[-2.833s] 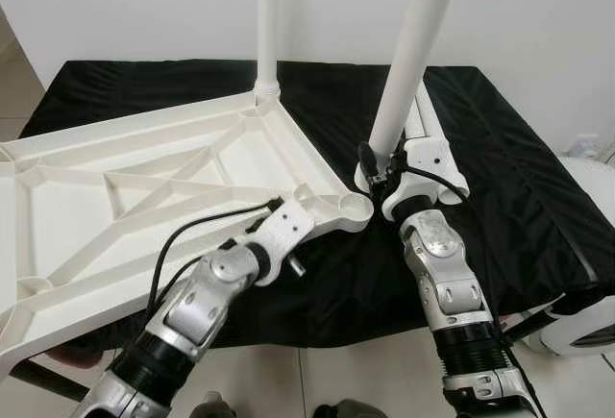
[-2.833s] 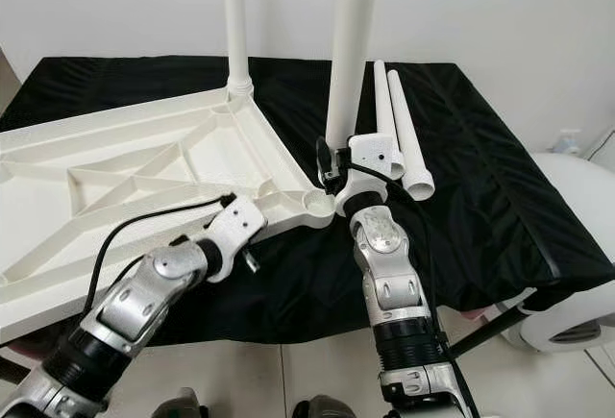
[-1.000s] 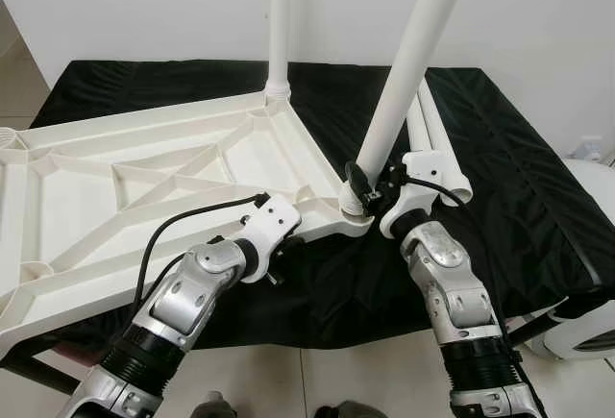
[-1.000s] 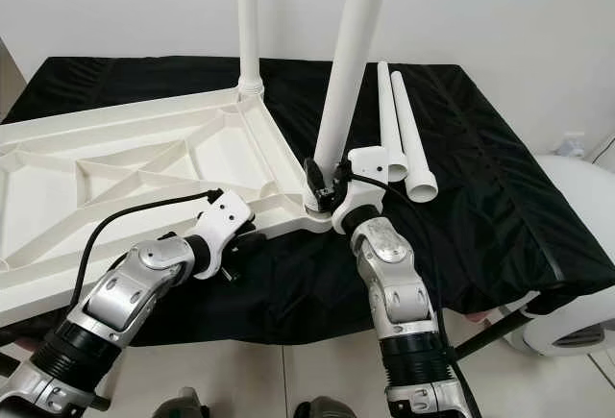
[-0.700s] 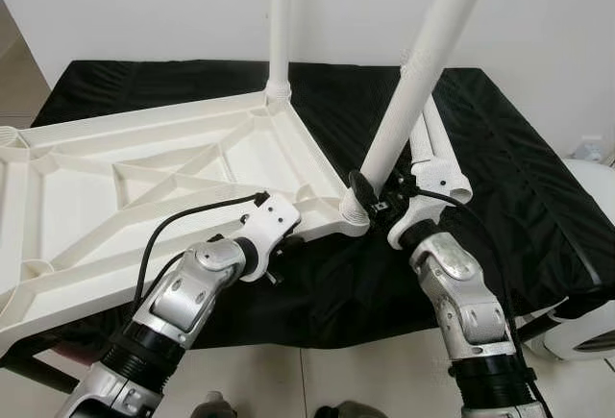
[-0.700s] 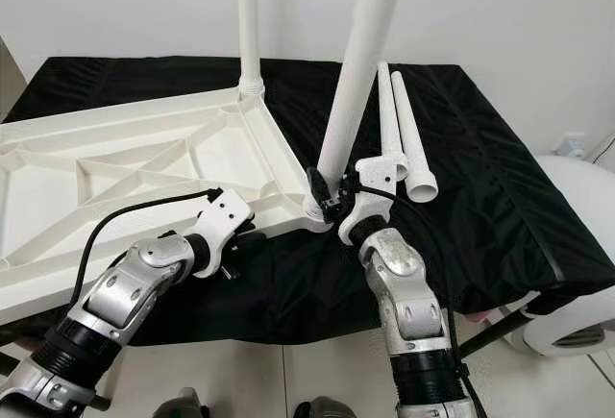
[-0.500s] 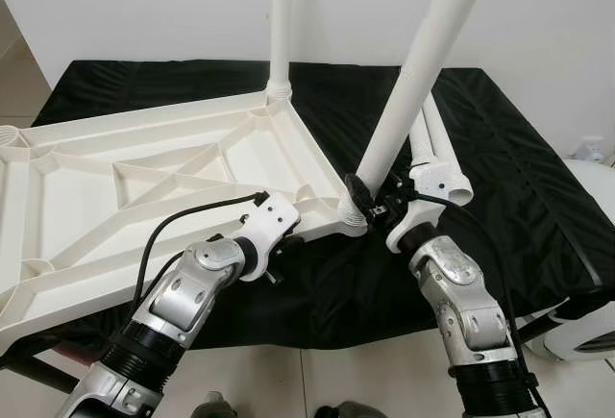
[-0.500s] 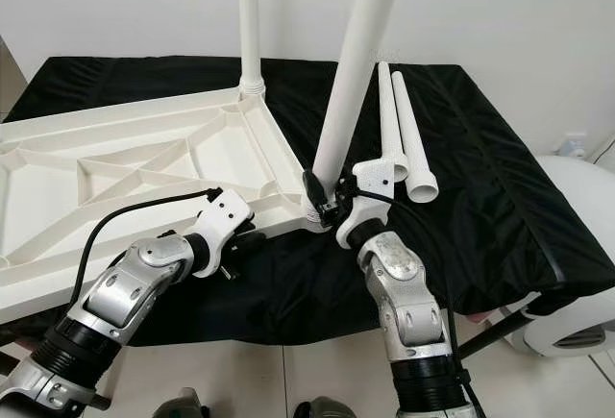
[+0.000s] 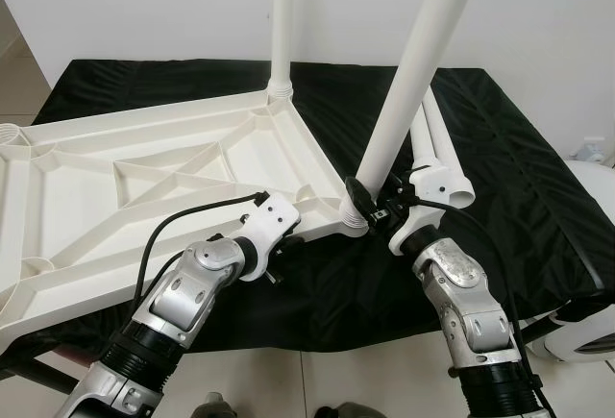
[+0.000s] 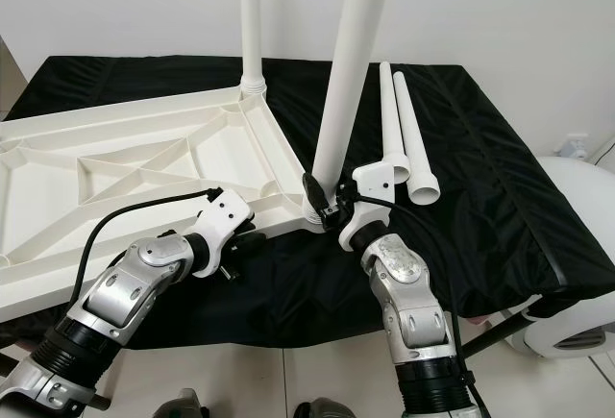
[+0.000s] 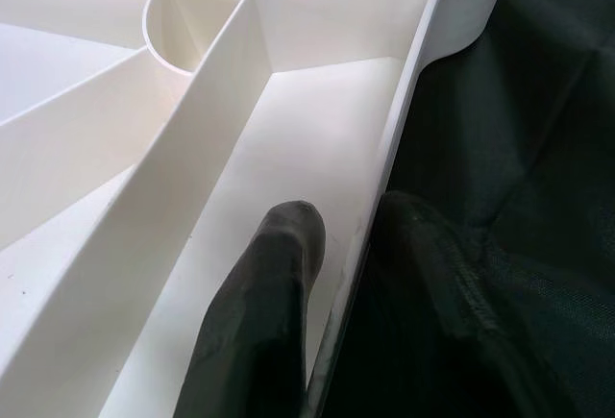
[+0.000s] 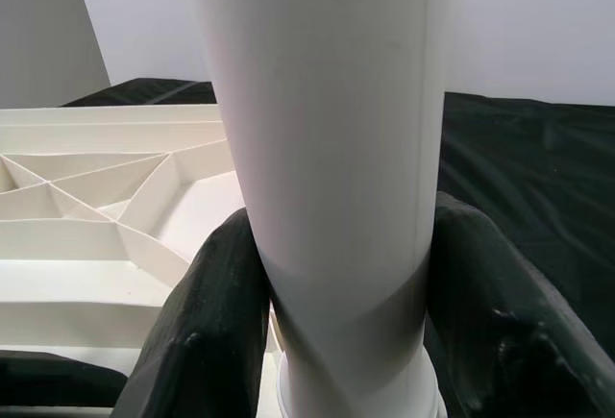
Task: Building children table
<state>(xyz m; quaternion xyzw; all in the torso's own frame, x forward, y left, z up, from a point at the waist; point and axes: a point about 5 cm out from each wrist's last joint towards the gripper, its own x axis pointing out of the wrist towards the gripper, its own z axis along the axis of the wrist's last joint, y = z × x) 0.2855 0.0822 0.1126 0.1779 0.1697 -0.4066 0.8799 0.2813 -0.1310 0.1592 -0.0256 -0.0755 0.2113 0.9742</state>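
A white ribbed tabletop [image 9: 144, 178] lies upside down on a black cloth. One white leg [image 9: 282, 24] stands upright in its far corner socket. My right gripper [image 9: 370, 209] is shut on a second white leg [image 9: 413, 62] near its base, with the foot of that leg at the near corner socket [image 9: 348, 218] and the leg leaning slightly right. My left gripper [image 11: 336, 264] is shut on the tabletop's near rim [image 11: 384, 168], one finger inside the rim and one outside. Two spare white legs [image 10: 404, 130] lie on the cloth behind my right wrist.
The black cloth [image 9: 519, 178] covers a work table against a white wall. A white round appliance [image 10: 577, 312] stands on the floor at the right. The tabletop overhangs the table at the near left.
My right gripper has brought the held leg leftward to the near corner socket. My left gripper has shifted left along the rim.
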